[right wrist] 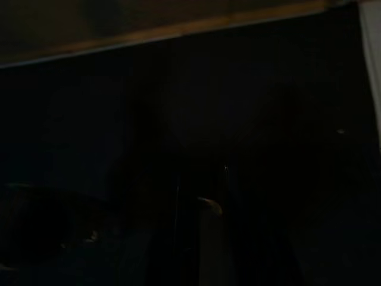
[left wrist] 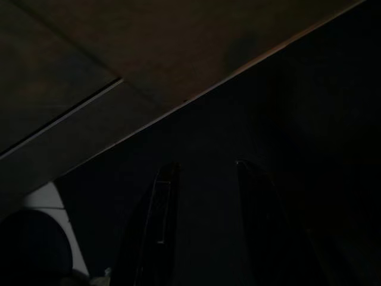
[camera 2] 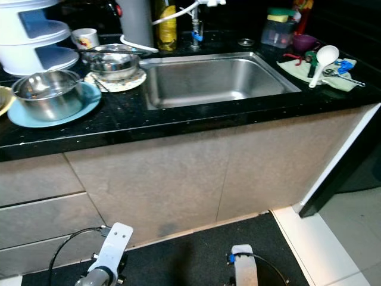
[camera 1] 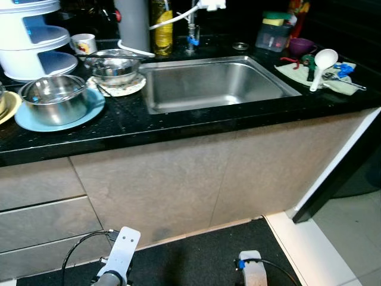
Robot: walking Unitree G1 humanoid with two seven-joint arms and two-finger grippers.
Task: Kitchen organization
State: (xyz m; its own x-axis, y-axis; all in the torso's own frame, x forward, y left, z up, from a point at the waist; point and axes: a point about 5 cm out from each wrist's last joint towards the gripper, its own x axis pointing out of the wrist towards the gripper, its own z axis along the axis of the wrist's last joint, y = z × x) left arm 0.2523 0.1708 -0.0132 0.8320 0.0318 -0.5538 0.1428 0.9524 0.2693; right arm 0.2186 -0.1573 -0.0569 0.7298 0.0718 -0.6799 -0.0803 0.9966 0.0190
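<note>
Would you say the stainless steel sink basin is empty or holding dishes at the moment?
Empty: the sink shows only bare steel across its floor and walls, while the bowls sit on the counter to its left.

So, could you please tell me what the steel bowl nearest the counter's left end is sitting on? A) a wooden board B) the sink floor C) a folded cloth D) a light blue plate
D: the round stainless steel bowl rests on the light blue round plate, on the black counter left of the sink.
</note>
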